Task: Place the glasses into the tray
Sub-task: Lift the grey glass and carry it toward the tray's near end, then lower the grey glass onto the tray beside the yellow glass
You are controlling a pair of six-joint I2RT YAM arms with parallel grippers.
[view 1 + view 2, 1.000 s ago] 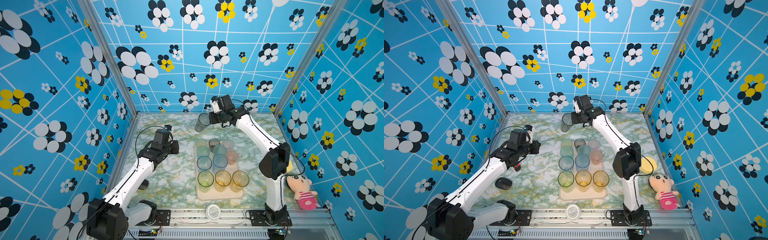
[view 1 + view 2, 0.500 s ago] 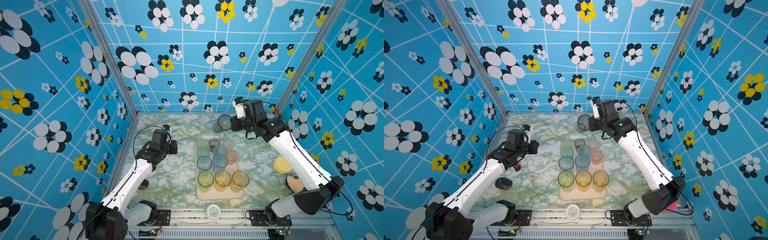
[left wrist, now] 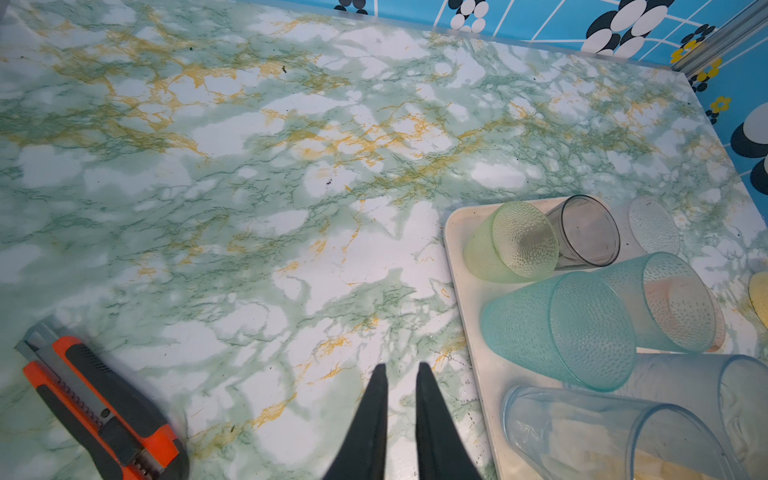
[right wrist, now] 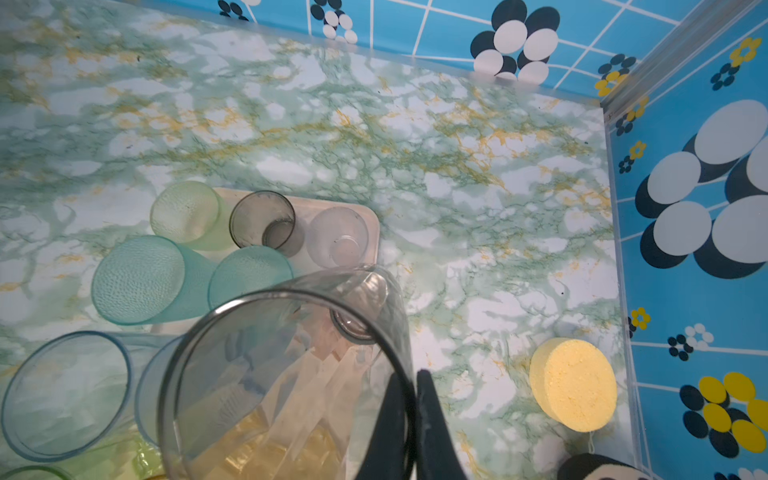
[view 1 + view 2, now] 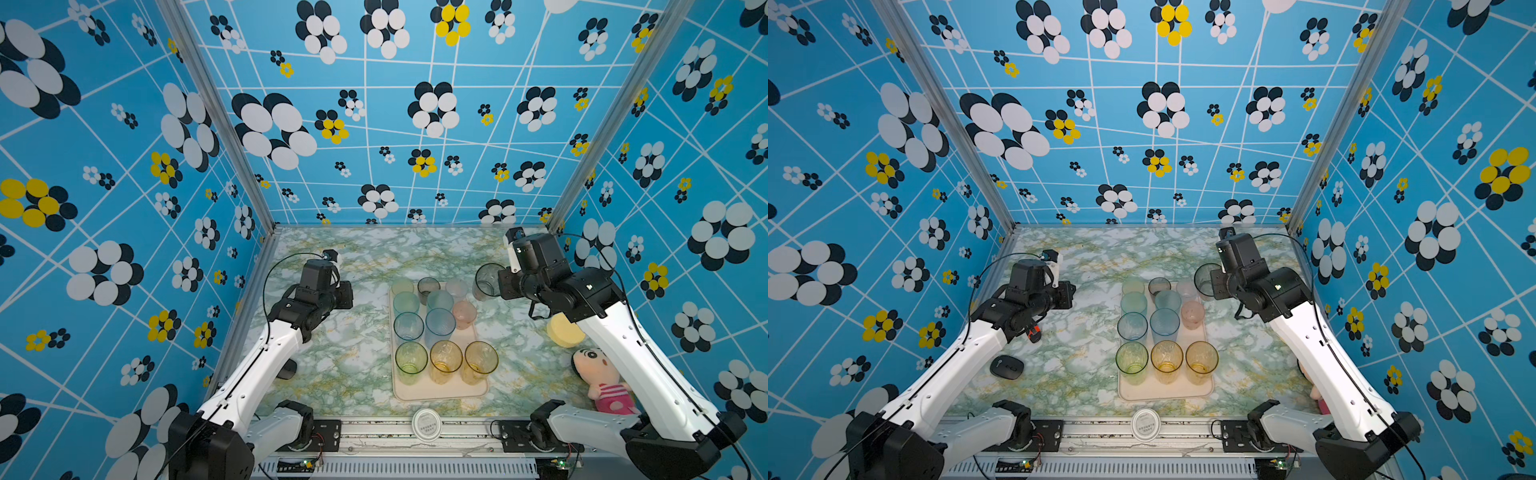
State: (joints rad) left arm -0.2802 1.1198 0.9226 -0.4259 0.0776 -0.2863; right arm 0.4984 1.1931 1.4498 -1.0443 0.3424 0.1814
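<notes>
Right pincer (image 4: 412, 376): clenched on the rim wall of the grey tumbler (image 4: 286, 374), one finger inside the mouth and one outside.
Grey tumbler position: tilted, just beside the far right corner of the tray (image 5: 440, 390) in both top views. Can't tell whether it touches the desk (image 5: 353, 374).
Left pincer (image 3: 401, 368): released, with a narrow gap between the tips and nothing in it. It hangs over bare desk to the left of the tray.
Tray: flat on the desk, mid-right, long side running near to far.
In tray: eleven glasses (image 5: 439, 326), all upright and packed close.
Row order: far end is pale green, grey, clear; then teal, teal, pink; then two blue; near end is green and two amber.
Right-side clutter: yellow disc (image 5: 563, 332) and doll (image 5: 602, 374), both well apart from the tray.
Front edge: white lid (image 5: 427, 424), just beyond the tray's near end.
Left-side clutter: dark mouse (image 5: 1007, 366) and orange utility knife (image 3: 99, 407) on the desk near the left arm.
</notes>
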